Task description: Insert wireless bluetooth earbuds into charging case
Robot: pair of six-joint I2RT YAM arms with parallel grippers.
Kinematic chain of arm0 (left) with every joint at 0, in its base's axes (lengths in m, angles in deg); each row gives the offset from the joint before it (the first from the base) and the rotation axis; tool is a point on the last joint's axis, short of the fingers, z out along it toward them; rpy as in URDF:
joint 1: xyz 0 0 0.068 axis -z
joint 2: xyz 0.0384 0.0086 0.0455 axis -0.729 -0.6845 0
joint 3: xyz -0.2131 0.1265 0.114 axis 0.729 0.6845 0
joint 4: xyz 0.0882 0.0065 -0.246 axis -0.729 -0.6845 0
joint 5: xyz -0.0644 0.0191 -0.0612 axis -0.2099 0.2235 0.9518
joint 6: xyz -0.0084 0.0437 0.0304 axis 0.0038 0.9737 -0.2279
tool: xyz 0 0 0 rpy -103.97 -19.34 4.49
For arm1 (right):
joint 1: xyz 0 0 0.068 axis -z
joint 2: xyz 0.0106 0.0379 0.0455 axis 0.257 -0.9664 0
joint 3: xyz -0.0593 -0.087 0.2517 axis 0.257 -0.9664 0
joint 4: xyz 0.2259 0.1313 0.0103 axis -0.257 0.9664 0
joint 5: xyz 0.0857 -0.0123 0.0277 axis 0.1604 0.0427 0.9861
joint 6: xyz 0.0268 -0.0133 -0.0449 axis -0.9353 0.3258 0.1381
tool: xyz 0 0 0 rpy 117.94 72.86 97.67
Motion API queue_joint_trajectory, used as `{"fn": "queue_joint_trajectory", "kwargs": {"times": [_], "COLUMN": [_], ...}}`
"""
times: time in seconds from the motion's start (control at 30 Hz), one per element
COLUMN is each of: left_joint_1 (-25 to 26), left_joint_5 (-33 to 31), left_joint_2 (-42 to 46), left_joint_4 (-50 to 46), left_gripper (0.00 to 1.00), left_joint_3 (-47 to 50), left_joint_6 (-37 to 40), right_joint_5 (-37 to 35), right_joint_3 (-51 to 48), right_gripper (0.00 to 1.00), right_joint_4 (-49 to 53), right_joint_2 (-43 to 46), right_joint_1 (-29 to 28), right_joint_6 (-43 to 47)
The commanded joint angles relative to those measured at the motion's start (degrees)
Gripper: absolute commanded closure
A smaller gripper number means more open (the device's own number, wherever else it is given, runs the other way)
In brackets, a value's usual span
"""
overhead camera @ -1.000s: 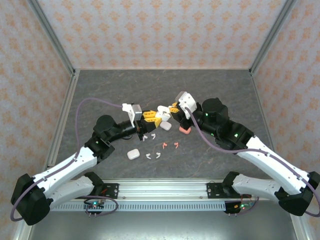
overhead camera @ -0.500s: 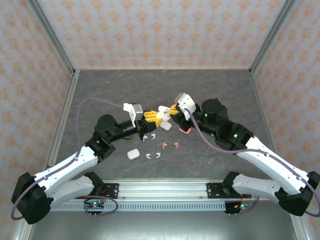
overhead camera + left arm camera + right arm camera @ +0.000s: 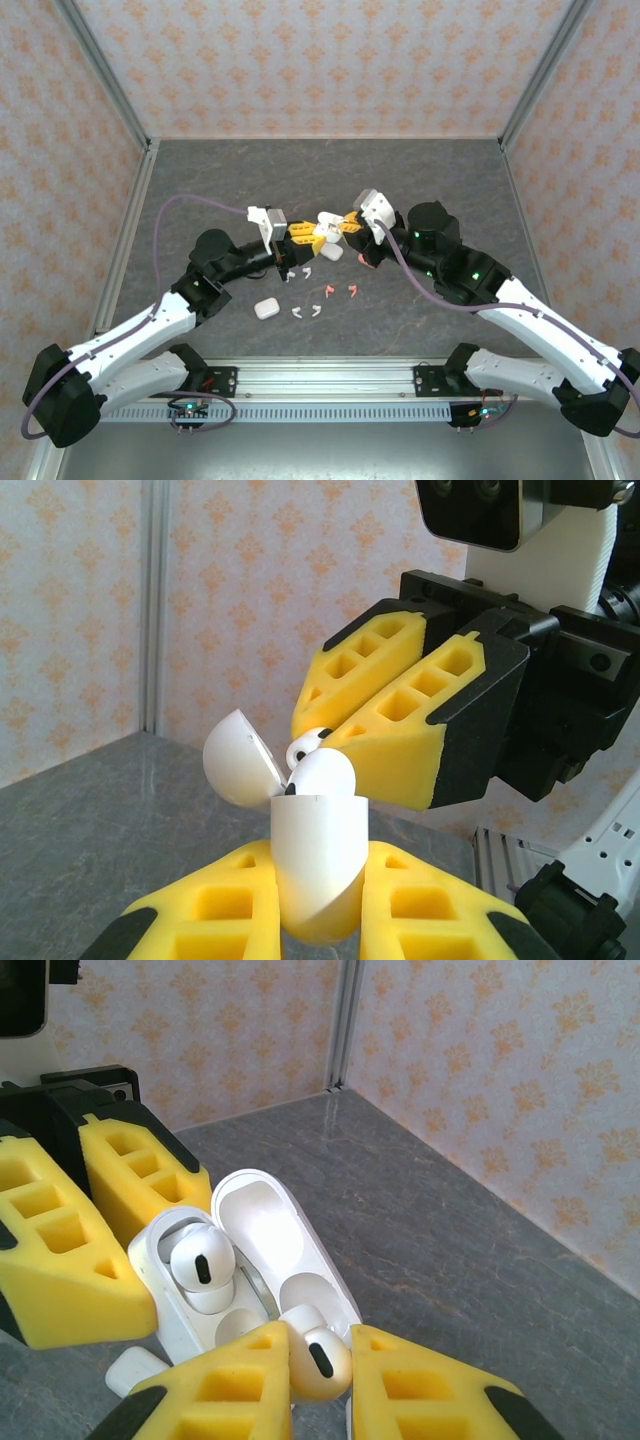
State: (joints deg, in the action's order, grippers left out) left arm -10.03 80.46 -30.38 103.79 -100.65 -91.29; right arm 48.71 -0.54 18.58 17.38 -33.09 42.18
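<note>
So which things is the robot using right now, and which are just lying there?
Using:
- left gripper, holding the open case
- right gripper, holding an earbud
- second earbud, seated in the case

Lying there:
- shut case
- loose white earbuds
- pink earbuds

in the left wrist view the charging case [image 3: 316,855] sat sunk between the fingers [image 3: 210,900] of the left claw [image 3: 318,880], so its base was hidden, and those fingers were cut off by the bottom edge. the earbud [image 3: 322,772] pinched by the right claw [image 3: 325,742] showed just a rounded head; its stem lay behind the case's rim. in the right wrist view that stem was buried between the right claw's fingers, and another white case [image 3: 133,1368] was half covered by one finger. from above, the loose earbuds [image 3: 305,311] on the worktop [image 3: 200,180] were too small to tell their shapes, and a salmon thing [image 3: 366,262] was partly hidden under the right claw.
</note>
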Motion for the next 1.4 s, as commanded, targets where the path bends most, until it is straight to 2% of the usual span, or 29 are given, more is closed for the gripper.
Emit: {"fn": "queue_joint_trajectory", "kwargs": {"times": [0.0,0.43,0.77,1.0,1.37], "left_joint_1": [0.4,0.7,0.8,0.9,0.9], "left_joint_5": [-0.6,-0.4,-0.5,-0.7,-0.8], "left_joint_2": [0.0,0.3,0.7,0.8,0.8], "left_joint_4": [3.6,4.2,4.2,4.2,4.2], "left_gripper": [1.00,1.00,1.00,1.00,1.00], "left_joint_3": [-2.3,-2.0,-1.6,-1.3,-1.3], "left_joint_6": [-0.2,-0.1,0.0,0.1,0.2], "right_joint_5": [2.0,4.8,7.0,11.4,17.4], "right_joint_3": [-0.8,-1.0,-0.3,0.6,0.5], "right_gripper": [0.83,0.83,0.78,0.74,0.73], "right_joint_4": [0.5,0.5,0.7,0.9,-0.6], "right_joint_2": [0.8,-0.3,-0.6,-0.6,-0.5], "right_joint_1": [-0.3,-0.4,-0.3,1.5,4.1], "right_joint_6": [-1.3,-2.3,-3.8,-5.1,-7.5]}}
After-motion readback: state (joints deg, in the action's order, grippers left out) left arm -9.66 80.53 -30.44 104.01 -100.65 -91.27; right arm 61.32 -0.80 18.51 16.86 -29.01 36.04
